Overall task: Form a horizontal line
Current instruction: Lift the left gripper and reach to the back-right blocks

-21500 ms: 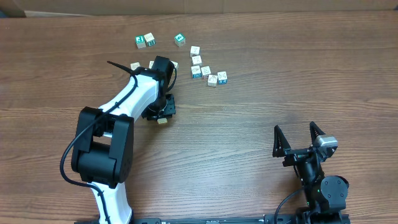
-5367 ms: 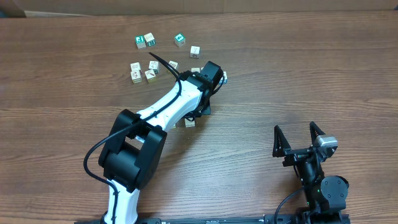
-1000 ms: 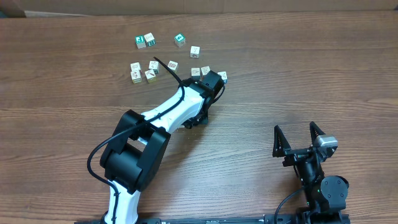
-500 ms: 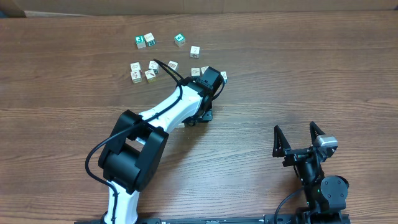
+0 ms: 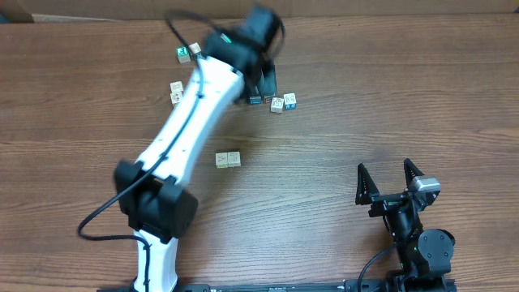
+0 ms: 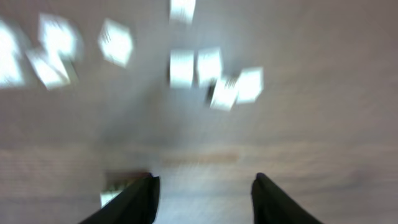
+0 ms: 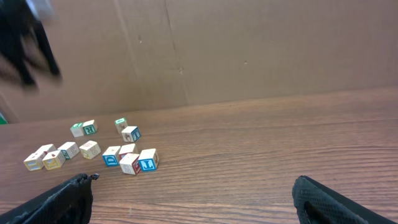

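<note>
1. Reaching across the table (image 5: pixel 454 97) with the left arm (image 5: pixel 190 113), well past the horizontal line (image 5: pixel 228 159).
2. Resting the right gripper (image 5: pixel 384 165) wide open, well right of that line.
3. Hovering the left gripper (image 6: pixel 204 180), jaws parted and empty, over loose cubes (image 5: pixel 277 105) beyond the line.
4. Showing two pale cubes, touching, in that line.

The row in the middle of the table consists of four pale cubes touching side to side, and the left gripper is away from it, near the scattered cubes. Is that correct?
Not quite: the count is wrong. The overhead view shows that the row consists of two pale cubes touching side to side. The left gripper is away from it, near the scattered cubes.
</note>
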Available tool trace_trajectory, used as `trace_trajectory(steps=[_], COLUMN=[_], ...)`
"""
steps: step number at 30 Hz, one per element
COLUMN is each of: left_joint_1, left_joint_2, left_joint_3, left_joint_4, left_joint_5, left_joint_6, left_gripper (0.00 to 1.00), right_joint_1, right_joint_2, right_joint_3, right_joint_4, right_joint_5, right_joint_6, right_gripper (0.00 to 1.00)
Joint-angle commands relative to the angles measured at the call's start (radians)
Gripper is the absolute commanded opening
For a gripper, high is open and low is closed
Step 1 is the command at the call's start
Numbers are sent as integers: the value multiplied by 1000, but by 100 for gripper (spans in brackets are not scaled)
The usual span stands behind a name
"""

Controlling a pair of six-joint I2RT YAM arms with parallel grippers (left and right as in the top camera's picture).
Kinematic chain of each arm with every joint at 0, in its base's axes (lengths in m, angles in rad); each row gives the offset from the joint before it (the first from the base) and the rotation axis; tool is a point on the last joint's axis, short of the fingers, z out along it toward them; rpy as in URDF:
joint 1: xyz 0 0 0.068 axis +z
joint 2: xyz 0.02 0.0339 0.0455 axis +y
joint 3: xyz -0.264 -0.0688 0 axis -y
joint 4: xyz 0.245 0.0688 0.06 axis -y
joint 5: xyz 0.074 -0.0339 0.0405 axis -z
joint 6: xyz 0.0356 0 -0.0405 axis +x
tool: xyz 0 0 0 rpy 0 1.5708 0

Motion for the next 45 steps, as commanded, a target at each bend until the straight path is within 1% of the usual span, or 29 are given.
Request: trace_trajectory(steps=[1,3,5,7,9,11,12,13,14,15,18,21,28,36,45], left_joint_1=[45,56,60,60,50,38,26,18,8,-2,-28,-56,-89,-89,-89], left_joint_2=[-11,-11,-10,3,27,57,85,102,123,146,220,307,465,536,542], left_joint_3=[182,214,211,204,204,204,203,203,203,203,203,203,203,203,203], left_joint_4=[-22,11,59,94,98,83,66,52,39,24,-7,-9,0,55,116], left_joint_5=[-68,-114,-127,-126,-126,-116,-97,-83,-69,-55,-6,57,65,80,66], left_joint_6=[29,22,21,18,0,-13,-13,-13,-13,-13,-12,16,18,18,17], left_gripper=[52,58,64,66,65,56,38,27,11,4,4,4,4,4,4], right_joint_1=[-5,-5,-5,-5,-5,-5,-5,-5,-5,-5,-5,-5,-5,-5,-5], right_joint_2=[-8,-8,-8,-8,-8,-8,-8,-8,-8,-8,-8,-8,-8,-8,-8], right_joint_3=[-10,-10,-10,-10,-10,-10,-10,-10,-10,-10,-10,-10,-10,-10,-10], right_joint_4=[5,5,5,5,5,5,5,5,5,5,5,5,5,5,5], right_joint_5=[6,6,6,6,6,6,6,6,6,6,6,6,6,6,6], right_joint_6=[-4,-4,-4,-4,-4,-4,-4,-4,-4,-4,-5,-4,-4,-4,-4], right_gripper=[100,100,100,100,100,100,100,100,100,100,100,100,100,100,100])
